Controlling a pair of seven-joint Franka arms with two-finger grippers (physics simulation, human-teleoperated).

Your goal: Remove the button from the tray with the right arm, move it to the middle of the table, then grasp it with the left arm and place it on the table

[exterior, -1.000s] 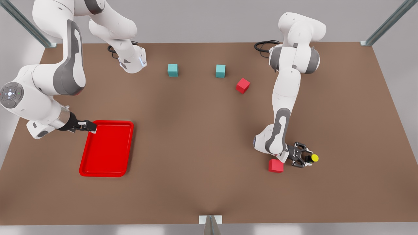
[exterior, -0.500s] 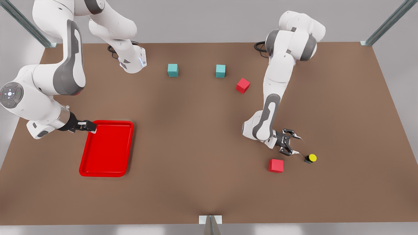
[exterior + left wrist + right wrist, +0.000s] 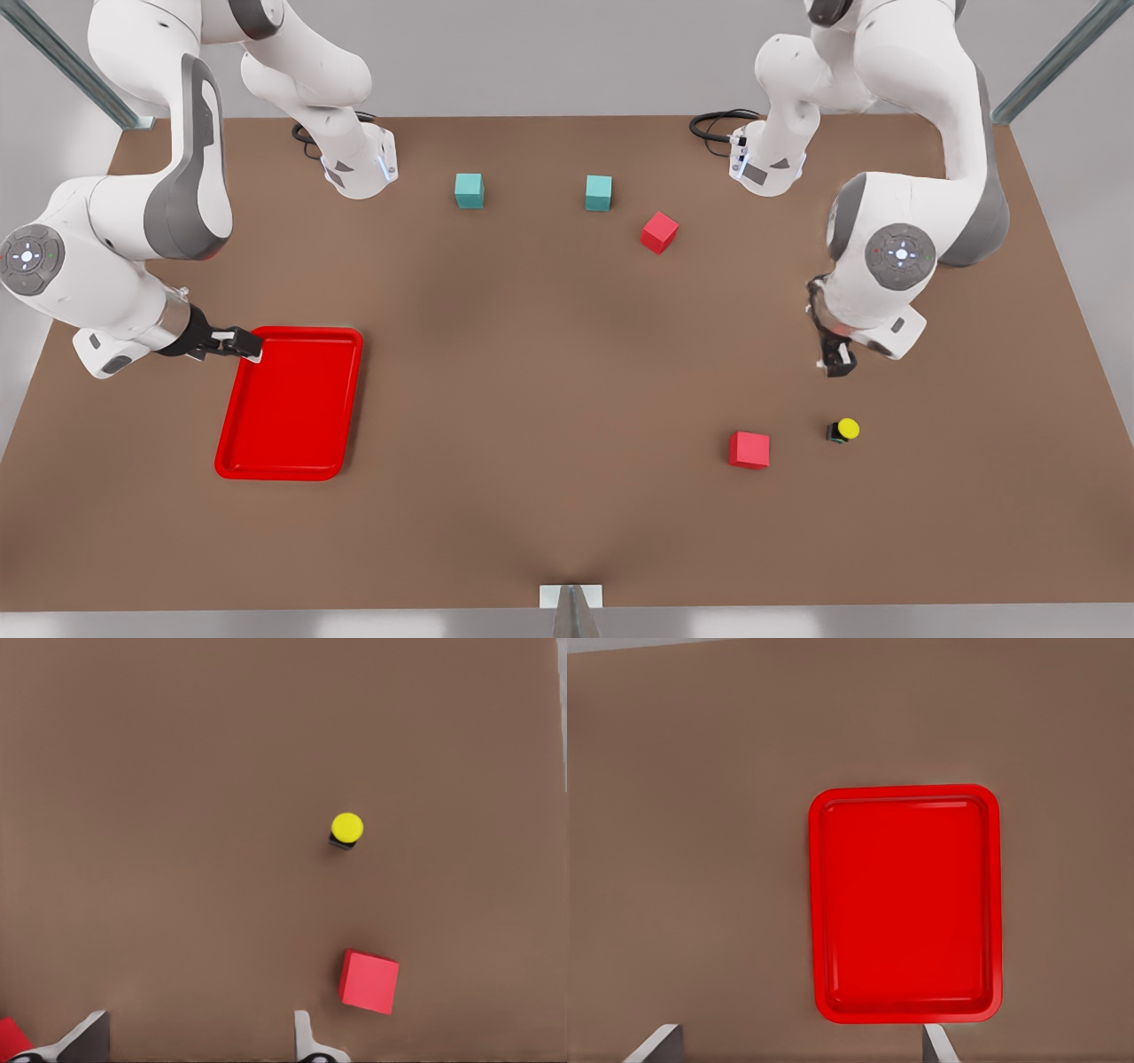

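Your button stands upright on the table toward the front view's right, yellow cap up, with a red cube near it on the side toward the table's middle. In the left wrist view the button sits free on the bare brown top, apart from the cube. Your left gripper hangs above and behind the button, clear of it; its fingers stand wide apart and hold nothing. Your right gripper waits at the far corner of the tray on the front view's left, fingers spread wide with nothing between them. Two teal cubes and a second red cube lie near the table's far edge.
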